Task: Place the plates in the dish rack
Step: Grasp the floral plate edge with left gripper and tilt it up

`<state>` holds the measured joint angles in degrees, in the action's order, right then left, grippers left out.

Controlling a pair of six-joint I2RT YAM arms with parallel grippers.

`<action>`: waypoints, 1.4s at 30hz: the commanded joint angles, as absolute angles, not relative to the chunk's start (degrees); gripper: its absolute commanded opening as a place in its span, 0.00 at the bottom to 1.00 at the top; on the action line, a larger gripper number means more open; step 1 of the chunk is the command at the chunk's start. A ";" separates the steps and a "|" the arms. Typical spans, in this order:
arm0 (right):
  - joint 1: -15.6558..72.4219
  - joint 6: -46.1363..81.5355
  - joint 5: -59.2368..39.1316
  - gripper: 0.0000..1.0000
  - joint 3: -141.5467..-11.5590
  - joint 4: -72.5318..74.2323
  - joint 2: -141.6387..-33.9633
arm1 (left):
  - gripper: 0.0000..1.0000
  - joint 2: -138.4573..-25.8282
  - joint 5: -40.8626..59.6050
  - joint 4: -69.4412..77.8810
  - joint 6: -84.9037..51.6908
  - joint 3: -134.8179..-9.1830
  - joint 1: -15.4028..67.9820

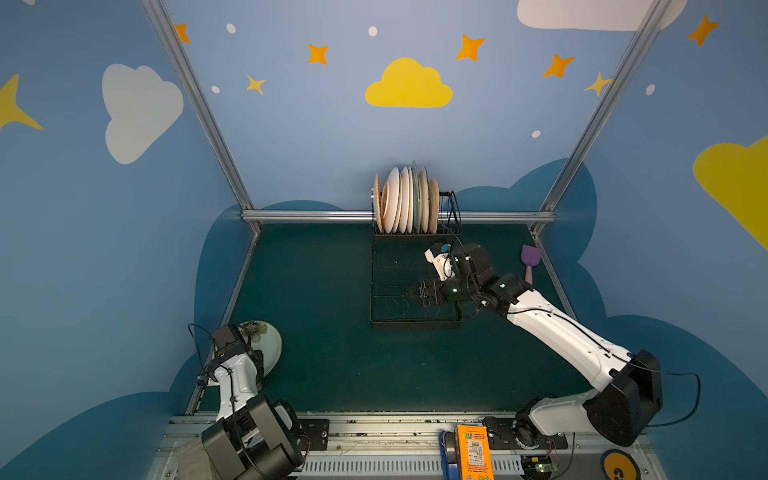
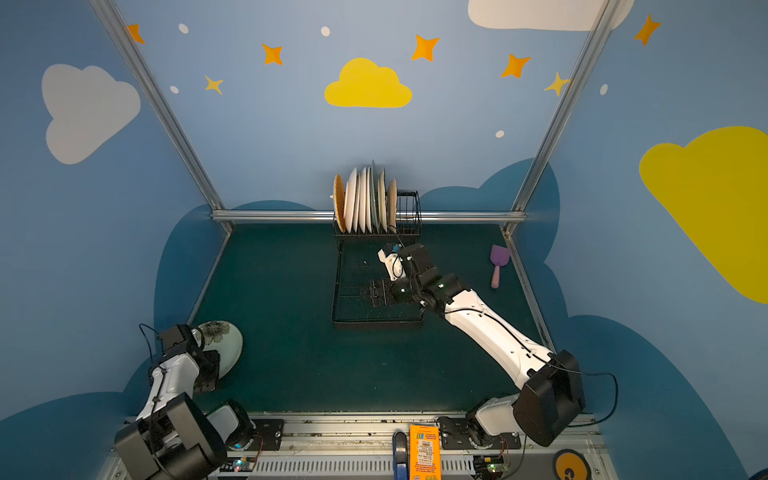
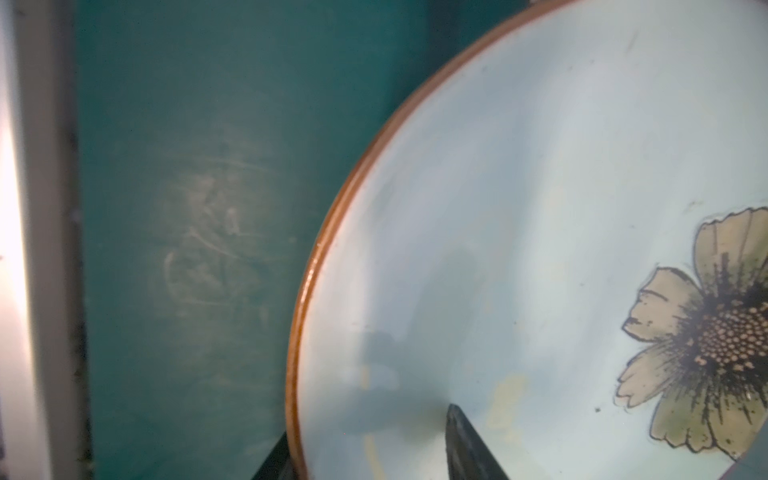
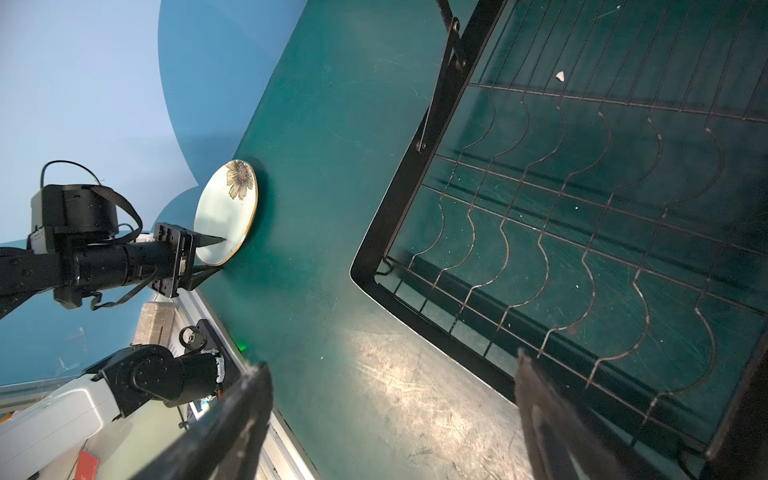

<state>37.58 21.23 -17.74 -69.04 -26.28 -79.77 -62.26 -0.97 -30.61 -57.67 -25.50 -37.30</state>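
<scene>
A pale blue plate with a brown rim and a dark flower lies tilted at the mat's near left corner. My left gripper is open around its rim, with one finger on the plate's face and the other under the edge. Several plates stand upright in the raised back part of the black wire dish rack. My right gripper hovers open over the rack's flat tray, holding nothing.
A purple spatula lies on the mat to the right of the rack. An orange box stands on the front rail. An aluminium frame rail runs close beside the flower plate, and another rail crosses behind the rack.
</scene>
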 commanded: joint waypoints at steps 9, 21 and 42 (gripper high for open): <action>36.91 21.91 -19.07 0.89 -68.38 -26.09 -80.54 | 0.41 -75.92 16.75 -3.41 -55.70 -24.29 -30.79; 36.48 21.97 -19.77 0.89 -68.37 -26.27 -81.01 | 0.39 -88.60 21.62 5.37 -53.48 -29.27 -22.45; 36.65 21.85 -21.83 0.89 -67.77 -24.49 -80.48 | 0.78 -70.43 26.11 -5.13 -56.16 -30.14 -30.49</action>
<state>36.25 22.02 -20.32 -68.90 -26.15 -80.82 -72.44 20.34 -4.84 -55.59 -32.14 -26.89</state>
